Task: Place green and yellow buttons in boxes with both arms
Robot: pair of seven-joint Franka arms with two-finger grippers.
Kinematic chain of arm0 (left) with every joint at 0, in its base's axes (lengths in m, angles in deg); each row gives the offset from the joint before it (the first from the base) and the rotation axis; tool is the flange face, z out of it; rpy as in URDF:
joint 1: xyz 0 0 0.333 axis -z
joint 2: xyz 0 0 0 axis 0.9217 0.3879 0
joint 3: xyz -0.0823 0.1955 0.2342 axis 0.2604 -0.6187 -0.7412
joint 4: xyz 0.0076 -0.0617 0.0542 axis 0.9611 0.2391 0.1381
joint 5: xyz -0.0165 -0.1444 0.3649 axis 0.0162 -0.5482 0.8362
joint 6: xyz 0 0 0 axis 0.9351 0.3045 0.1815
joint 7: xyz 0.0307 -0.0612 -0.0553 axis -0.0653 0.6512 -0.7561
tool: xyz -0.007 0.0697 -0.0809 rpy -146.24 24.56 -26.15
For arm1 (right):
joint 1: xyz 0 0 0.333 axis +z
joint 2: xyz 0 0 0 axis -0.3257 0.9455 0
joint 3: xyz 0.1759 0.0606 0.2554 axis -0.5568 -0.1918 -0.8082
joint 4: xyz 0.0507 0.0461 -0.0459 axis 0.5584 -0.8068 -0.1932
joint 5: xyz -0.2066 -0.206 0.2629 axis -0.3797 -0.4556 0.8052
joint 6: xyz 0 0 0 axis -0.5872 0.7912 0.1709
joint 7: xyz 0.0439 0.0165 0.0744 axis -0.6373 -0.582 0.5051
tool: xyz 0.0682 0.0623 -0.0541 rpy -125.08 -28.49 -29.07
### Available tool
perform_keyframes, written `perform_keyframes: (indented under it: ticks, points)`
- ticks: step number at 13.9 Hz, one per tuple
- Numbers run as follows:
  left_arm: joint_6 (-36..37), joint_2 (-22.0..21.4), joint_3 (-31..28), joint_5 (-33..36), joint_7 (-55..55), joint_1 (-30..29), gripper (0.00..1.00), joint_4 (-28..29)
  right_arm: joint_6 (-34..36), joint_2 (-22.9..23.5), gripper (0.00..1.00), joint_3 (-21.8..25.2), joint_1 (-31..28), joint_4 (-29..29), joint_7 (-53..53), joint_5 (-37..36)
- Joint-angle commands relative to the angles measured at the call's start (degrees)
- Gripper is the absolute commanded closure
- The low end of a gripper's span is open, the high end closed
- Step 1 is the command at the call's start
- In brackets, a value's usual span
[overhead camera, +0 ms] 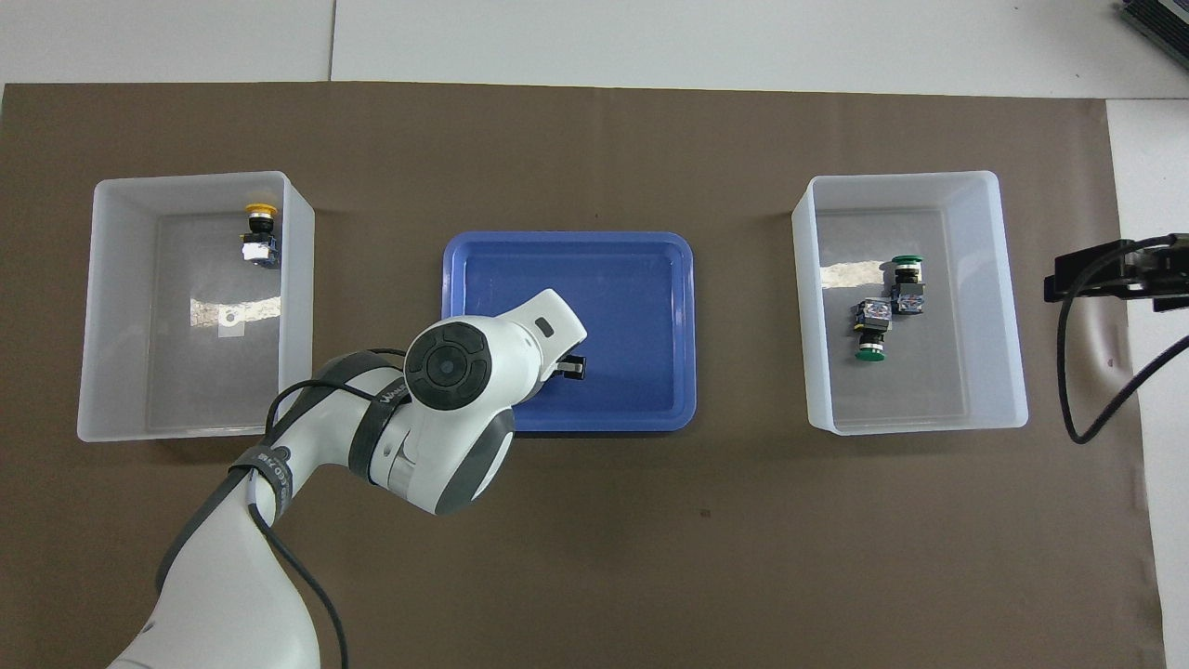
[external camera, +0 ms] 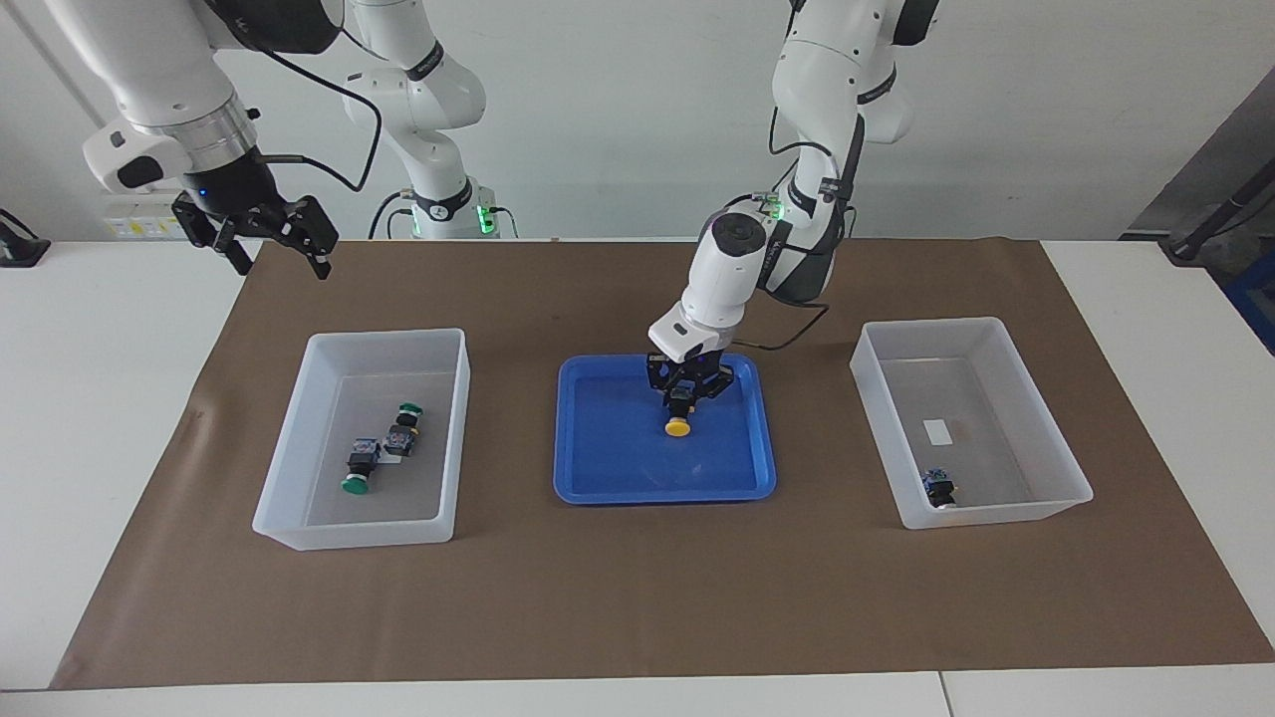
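Note:
My left gripper [external camera: 681, 396] is down in the blue tray [external camera: 618, 458], shut on the black body of a yellow button [external camera: 677, 426] whose cap points away from the robots. In the overhead view the left arm hides that button, and only the left gripper's [overhead camera: 570, 367] tip shows. A second yellow button [external camera: 937, 487] [overhead camera: 258, 232] lies in the clear box [external camera: 931, 325] at the left arm's end. Two green buttons [external camera: 360, 468] [external camera: 403, 428] lie in the clear box [external camera: 388, 334] at the right arm's end. My right gripper [external camera: 279, 257] hangs open and raised, holding nothing.
A brown mat [external camera: 637, 597] covers the table under the tray and both boxes. In the overhead view the right gripper [overhead camera: 1105, 274] is over the mat's edge, beside the box [overhead camera: 896, 177] with the green buttons [overhead camera: 870, 330]. A white label [external camera: 938, 430] lies in the other box.

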Motion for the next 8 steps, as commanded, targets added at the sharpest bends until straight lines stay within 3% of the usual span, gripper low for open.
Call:
perform_keyframes:
  ticks: [1,4,8]
  points:
    - [6.83,-7.07,-0.17,0.62,0.22,-4.56,1.0,0.24,0.63,-1.23,0.0,-0.64,-0.16,-1.45,-0.89,-0.49]
    - [12.11,-11.3,-0.26,0.71,3.9,-10.18,1.0,-0.81,0.98,-1.23,0.0,-0.99,0.11,-1.36,-0.8,-0.49]
    - [20.11,-11.49,-0.35,0.79,6.99,-19.75,1.0,-6.87,1.16,-1.23,0.0,-0.99,0.11,-1.27,-0.89,-0.4]
